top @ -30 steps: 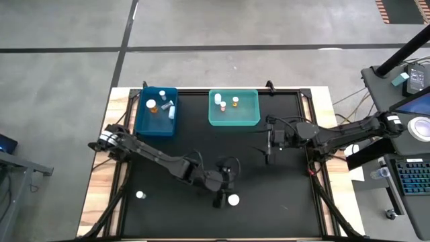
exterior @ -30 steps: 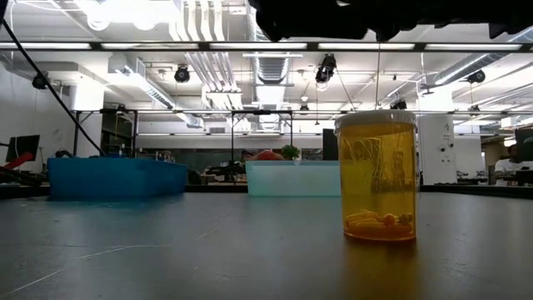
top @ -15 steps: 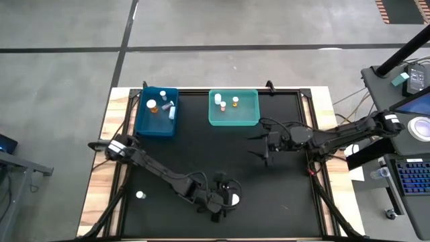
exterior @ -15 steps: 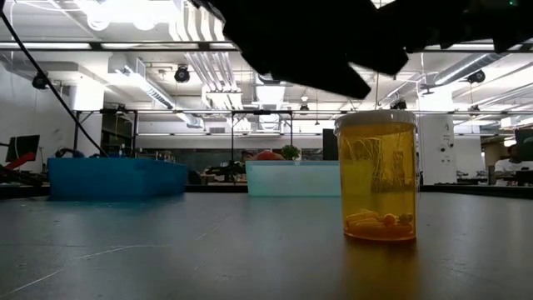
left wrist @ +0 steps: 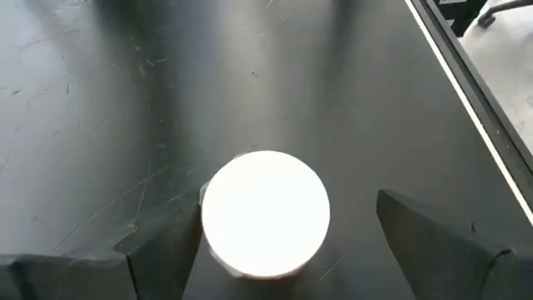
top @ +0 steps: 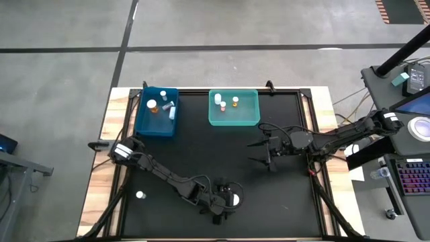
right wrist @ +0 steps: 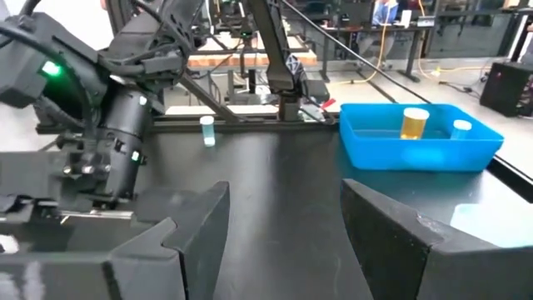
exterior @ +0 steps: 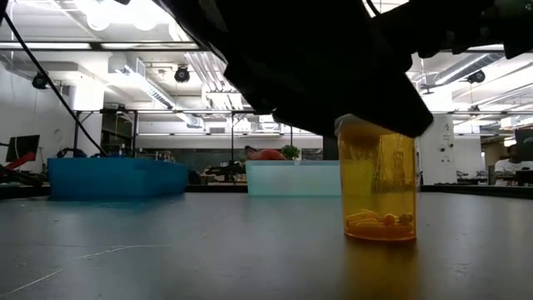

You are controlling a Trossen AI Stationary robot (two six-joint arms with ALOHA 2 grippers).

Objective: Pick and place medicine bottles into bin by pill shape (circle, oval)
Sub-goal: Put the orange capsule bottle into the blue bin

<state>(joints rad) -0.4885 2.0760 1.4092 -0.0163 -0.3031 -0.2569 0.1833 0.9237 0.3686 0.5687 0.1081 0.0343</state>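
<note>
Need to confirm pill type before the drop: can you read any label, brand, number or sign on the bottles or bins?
None can be read.
Amber bottle: printing shows through its wall, too blurred to read.
Its white cap: blank.
Blue bin, teal bin: no markings visible.

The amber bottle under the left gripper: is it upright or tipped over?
Upright. The amber bottle stands on its base on the table, white cap up, between the open left gripper fingers.
</note>
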